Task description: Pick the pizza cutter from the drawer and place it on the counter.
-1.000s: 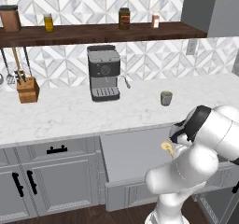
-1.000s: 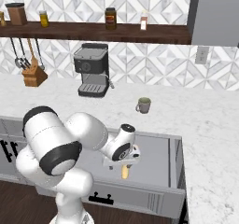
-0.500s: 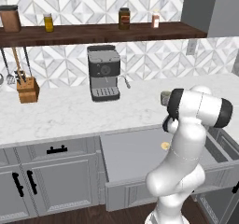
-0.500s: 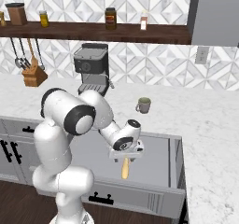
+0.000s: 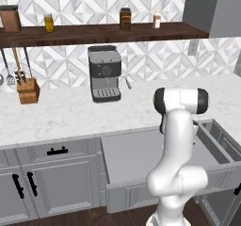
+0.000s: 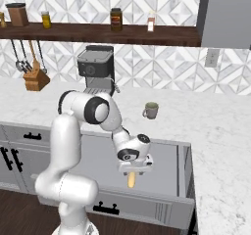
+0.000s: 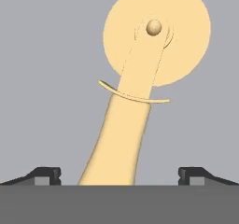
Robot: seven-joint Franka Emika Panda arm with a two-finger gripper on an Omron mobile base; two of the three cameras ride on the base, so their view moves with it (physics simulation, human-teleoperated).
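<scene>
Grey drawer (image 6: pixel 169 173) floor lies under the fingers (image 7: pixel 46 175), which stand wide open, either side of the pizza cutter's (image 7: pixel 140 85) handle. It lies flat, wheel pointing away; closing should catch the handle across its width.

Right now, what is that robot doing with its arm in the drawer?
The robot arm has its gripper low over the open drawer, right above the yellow pizza cutter. The cutter lies flat on the drawer's grey floor, between the open fingertips, and is not picked up yet. The white counter is where it should end up.
</scene>
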